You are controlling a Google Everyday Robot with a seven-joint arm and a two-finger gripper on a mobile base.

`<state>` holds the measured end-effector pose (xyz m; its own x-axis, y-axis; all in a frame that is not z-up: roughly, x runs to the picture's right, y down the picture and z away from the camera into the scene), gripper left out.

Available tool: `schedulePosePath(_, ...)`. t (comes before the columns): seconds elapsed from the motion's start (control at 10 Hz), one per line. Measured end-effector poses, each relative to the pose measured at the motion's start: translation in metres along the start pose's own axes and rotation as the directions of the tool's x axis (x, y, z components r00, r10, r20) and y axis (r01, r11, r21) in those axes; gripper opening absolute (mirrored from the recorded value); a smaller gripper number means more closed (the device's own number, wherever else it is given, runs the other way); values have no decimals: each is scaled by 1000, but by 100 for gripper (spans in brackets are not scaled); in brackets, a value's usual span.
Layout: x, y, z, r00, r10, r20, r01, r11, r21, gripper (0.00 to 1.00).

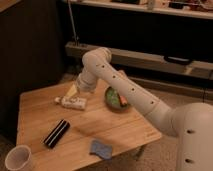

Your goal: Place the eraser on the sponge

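The tool (72, 91) is open, close over the white bottle (73, 103) at the back of the desk (135, 125). Eraser (56, 133) flat at front left, well apart from the sponge (101, 149) near the front edge. Risk of knocking the bottle on the way, or of the long eraser tipping off the smaller sponge.

Dim room. Light wooden table (35, 115) on speckled floor (195, 97). Dark panel (30, 45) at left, long low grey shelf (150, 57) behind, upper shelf (125, 5) at top. Gripper (75, 91) over table's far-left part.
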<state>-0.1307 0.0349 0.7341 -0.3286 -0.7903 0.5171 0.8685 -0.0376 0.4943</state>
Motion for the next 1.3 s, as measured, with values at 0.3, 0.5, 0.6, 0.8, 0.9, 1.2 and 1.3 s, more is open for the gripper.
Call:
schedulePosePath(0.3,-18,-24,6,993,115,21,-114,993,-37,80)
schedulePosePath(0.5,-34,-36,9,975,222,8,-222,975,-32,80)
schedulePosePath(0.6,-44,-38,10,955,296,-13,-297,955,-17,80)
schedulePosePath(0.8,-59,-43,15,933,357,-44,-356,934,25,80)
schedulePosePath(0.9,-61,-47,24,932,360,-41,-358,933,40,80)
schedulePosePath(1.2,-55,-73,57,942,334,-8,-334,942,23,80)
schedulePosePath(1.3,-54,-80,70,945,326,15,-326,946,-3,80)
